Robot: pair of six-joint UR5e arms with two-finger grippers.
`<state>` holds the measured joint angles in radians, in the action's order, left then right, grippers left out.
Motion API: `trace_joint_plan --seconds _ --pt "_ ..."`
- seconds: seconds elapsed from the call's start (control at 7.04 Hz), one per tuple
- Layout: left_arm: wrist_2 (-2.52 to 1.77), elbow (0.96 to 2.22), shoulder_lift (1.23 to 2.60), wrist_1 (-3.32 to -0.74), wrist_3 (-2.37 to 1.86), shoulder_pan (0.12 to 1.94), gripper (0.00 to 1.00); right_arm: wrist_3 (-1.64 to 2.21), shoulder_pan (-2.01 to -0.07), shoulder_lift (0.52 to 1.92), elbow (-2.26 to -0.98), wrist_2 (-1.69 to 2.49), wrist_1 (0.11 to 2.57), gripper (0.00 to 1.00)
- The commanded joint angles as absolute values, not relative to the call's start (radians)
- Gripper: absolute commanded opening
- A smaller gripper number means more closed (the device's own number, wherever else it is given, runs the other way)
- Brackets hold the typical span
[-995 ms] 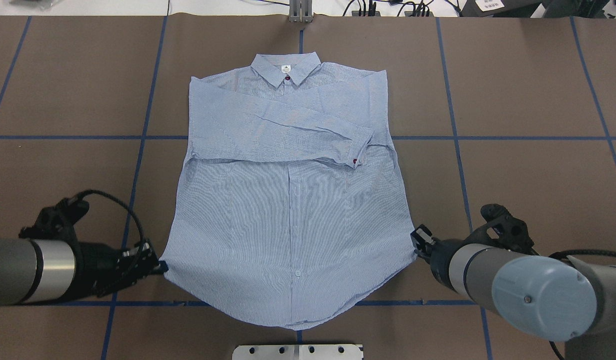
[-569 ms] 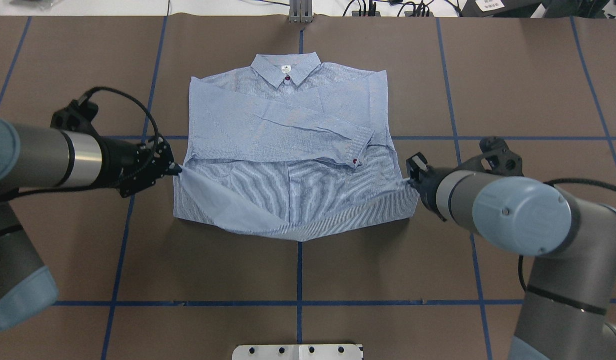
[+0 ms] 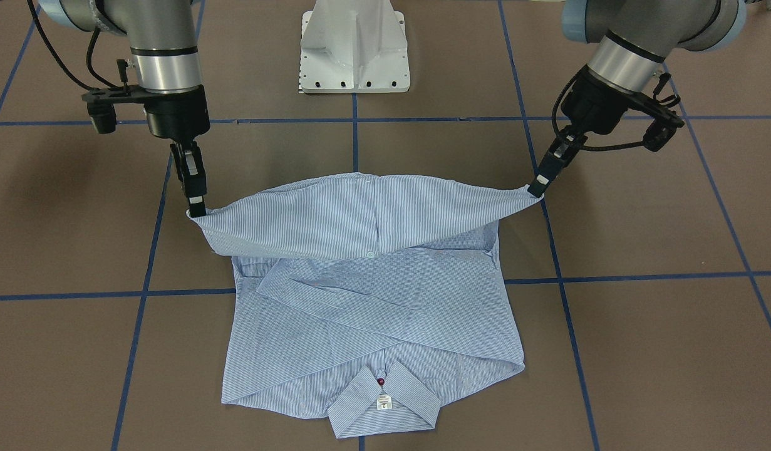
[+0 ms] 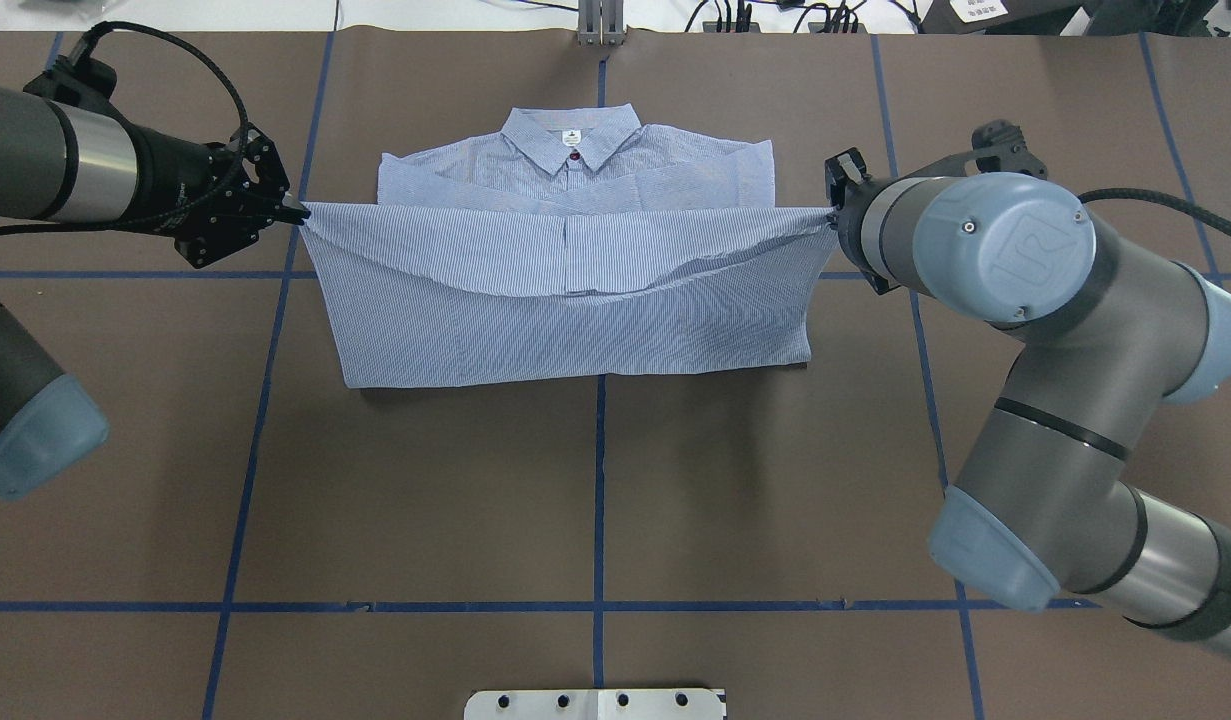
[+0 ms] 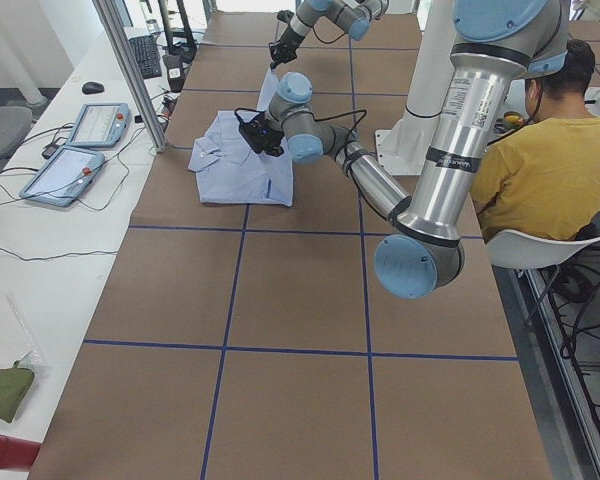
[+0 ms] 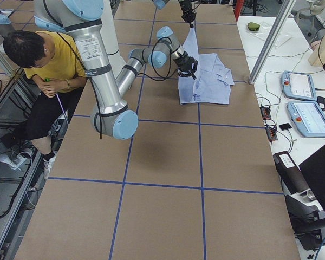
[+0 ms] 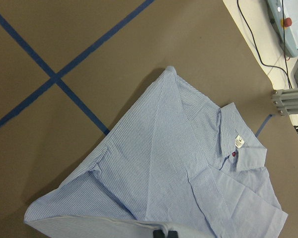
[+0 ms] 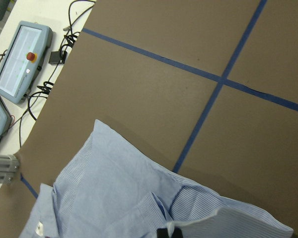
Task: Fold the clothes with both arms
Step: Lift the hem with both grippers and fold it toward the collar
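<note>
left claw (image 4: 297,212) and right claw (image 4: 831,216) each pinch a hem corner of the shirt (image 4: 575,330), hem stretched taut in the air, likely so it drops flat by the far collar (image 4: 572,135); the rest lies on the desk (image 4: 595,500).

Showing a robotics laboratory, betraying itself by a brown-covered bench (image 4: 425,480) gridded in blue tape (image 4: 597,500), teach pendants (image 6: 309,116) carrying red stop buttons on a white side table (image 5: 40,290), an aluminium frame post (image 5: 130,75) and a person (image 5: 540,150) sitting beside the white pedestal (image 3: 354,44).
</note>
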<state>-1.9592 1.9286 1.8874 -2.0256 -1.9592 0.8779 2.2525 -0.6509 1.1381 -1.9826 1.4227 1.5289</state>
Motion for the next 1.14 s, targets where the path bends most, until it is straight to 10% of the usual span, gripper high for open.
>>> trace_joint_plan --seconds 0.0,0.99 --pt "-1.956 1.753 1.982 -2.051 -1.886 0.884 0.0 2.237 -0.687 1.072 -1.797 1.42 1.409 0.0" --pt "-1.875 1.225 2.181 -2.396 -1.842 0.894 0.0 2.232 -0.699 0.927 -1.363 1.428 1.166 0.0"
